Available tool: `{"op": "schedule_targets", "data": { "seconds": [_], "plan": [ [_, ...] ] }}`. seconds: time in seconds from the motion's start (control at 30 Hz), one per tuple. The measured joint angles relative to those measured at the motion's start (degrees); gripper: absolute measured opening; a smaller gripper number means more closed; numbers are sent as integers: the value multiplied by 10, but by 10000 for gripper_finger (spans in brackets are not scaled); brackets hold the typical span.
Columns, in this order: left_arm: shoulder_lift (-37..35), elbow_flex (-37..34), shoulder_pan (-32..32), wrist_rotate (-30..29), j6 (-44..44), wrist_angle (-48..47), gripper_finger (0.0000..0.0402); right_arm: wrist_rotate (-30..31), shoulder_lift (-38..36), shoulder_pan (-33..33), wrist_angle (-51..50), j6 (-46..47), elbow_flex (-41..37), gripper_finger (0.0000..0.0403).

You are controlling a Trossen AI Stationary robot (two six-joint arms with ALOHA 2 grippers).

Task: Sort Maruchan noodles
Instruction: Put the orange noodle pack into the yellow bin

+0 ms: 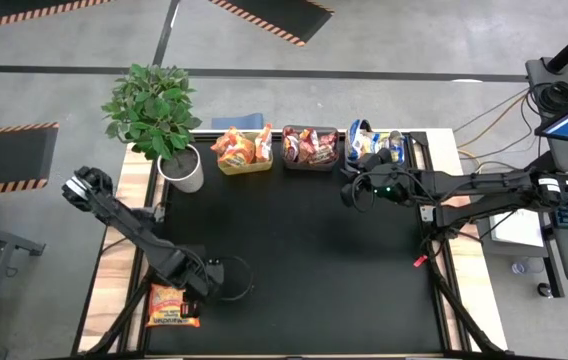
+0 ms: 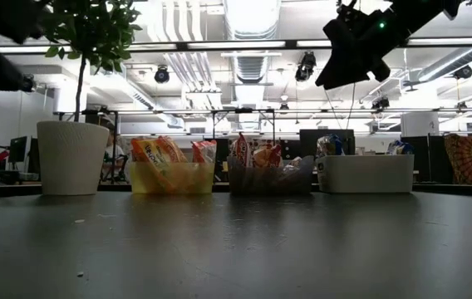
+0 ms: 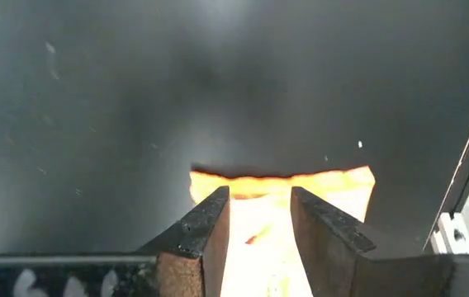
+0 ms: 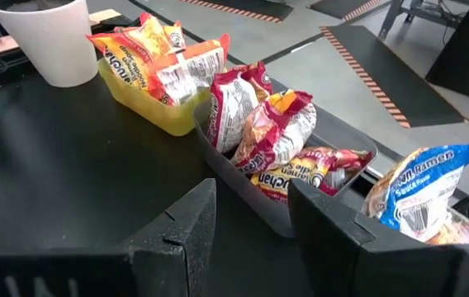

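One orange-red noodle packet lies flat at the table's near left corner. My left gripper is low over it and open. In the left wrist view its two fingers stand over the packet's far edge, one on either side of the middle. Other packets stand in three bins at the far edge: orange ones in the yellow bin, red ones in the dark bin, blue ones in the pale bin. My right gripper hangs open and empty, high in front of these bins. My left gripper comes down on the orange packet from above with its fingers spread over the packet's far edge. Whether the fingertips touch the packet I cannot tell. The packet lies flat on the table.
A potted plant in a white pot stands at the far left corner beside the yellow bin. The dark mat between the arms is bare. A red object lies at the mat's right edge. Cables and a keyboard sit beyond the right edge.
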Motion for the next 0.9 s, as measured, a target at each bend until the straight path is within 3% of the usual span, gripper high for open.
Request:
{"op": "schedule_targets", "data": {
  "seconds": [0.33,0.67,0.77,0.9],
  "plan": [
    [49,-3,-71,51,-64,-8,91,0,0,0,0,24,-21,132],
    [129,-3,-77,57,-26,-3,55,0,0,8,0,30,-23,136],
    [144,2,-65,25,6,-6,42,0,0,8,1,30,-23,132],
    [144,17,-22,-116,83,-8,37,0,0,9,15,32,-23,127]
  ]
}}
